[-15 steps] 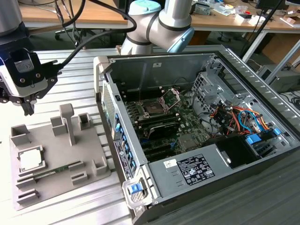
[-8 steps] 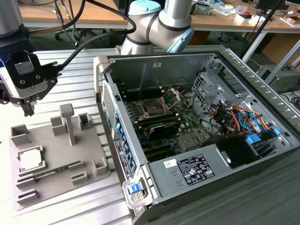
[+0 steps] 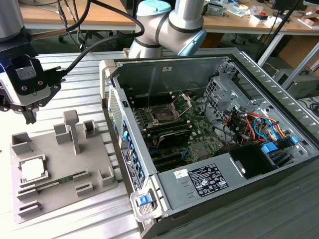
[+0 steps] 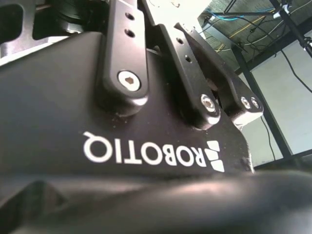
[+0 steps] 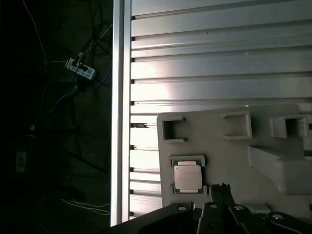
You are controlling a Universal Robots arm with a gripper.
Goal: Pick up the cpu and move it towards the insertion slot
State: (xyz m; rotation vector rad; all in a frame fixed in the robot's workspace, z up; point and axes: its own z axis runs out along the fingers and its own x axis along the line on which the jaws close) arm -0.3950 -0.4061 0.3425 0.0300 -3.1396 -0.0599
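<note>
Gripper: the gripper (image 3: 30, 118) hangs over the grey holder plate (image 3: 99, 164), jaws drawn close together, nothing between them!
Cpu: the cpu (image 3: 33, 169) sits in its square-rimmed pocket (image 5: 187, 158) on that plate, toward the exterior view's left. The gripper is near but clear of it, no contact.
Insertion slot: the insertion slot (image 3: 162, 115) is inside the open computer case (image 3: 169, 64), on the green motherboard (image 3: 199, 149). Its load plate (image 3: 185, 102) is tipped up. It's well apart from the cpu, with the case wall (image 3: 127, 134) between them.
Facing: pale top up, lying flat in the pocket.
Long axis: none to speak of, as it's square. Its edges run parallel to the pocket rim in the first wrist view. I cannot tell which corner is keyed.
Risk, descent: jaws this narrow would land on the chip's top or the rim instead of straddling it.
Risk, lift: a shallow or off-centre grip could tilt the chip and jam it against the rim.
Risk, carry: a low path could clip the case wall or the raised load plate and knock the chip loose.
</note>
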